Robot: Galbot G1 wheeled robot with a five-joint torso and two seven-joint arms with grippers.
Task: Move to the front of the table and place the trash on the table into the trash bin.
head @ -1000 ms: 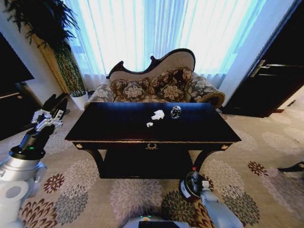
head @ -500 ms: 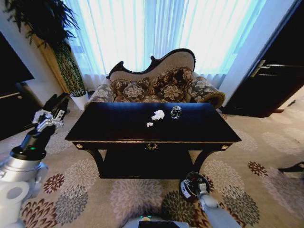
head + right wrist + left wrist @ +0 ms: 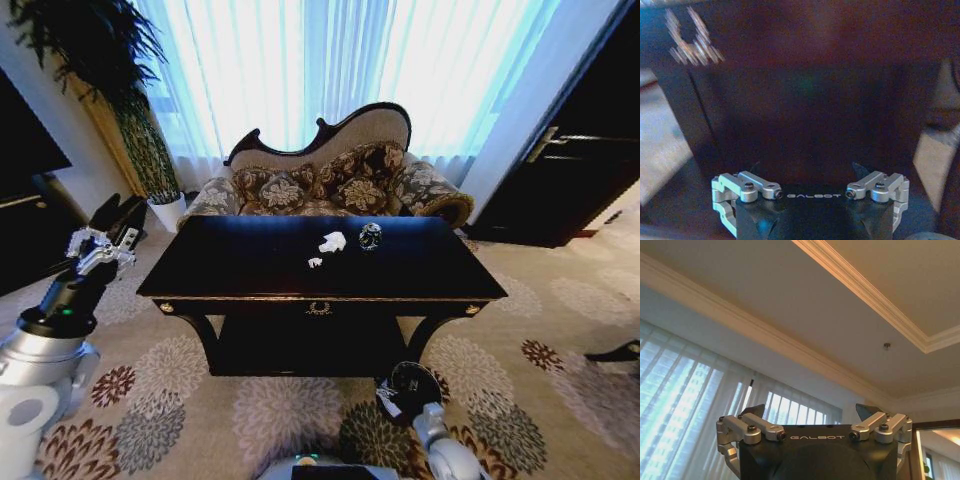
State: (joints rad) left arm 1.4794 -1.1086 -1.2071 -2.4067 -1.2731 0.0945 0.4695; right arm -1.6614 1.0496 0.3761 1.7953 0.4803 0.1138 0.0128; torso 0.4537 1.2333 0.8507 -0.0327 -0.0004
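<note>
2 paper bits (image 3: 333, 241), 1 ball (image 3: 370, 236)

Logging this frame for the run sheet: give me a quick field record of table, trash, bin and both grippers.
table: directly ahead, in front of sofa
trash on table: white paper wad, small paper bit, dark silvery ball
trash bin: on carpet by table's front right leg
left gripper: raised at left, open, empty
right gripper: open, empty, facing table's dark front
</note>
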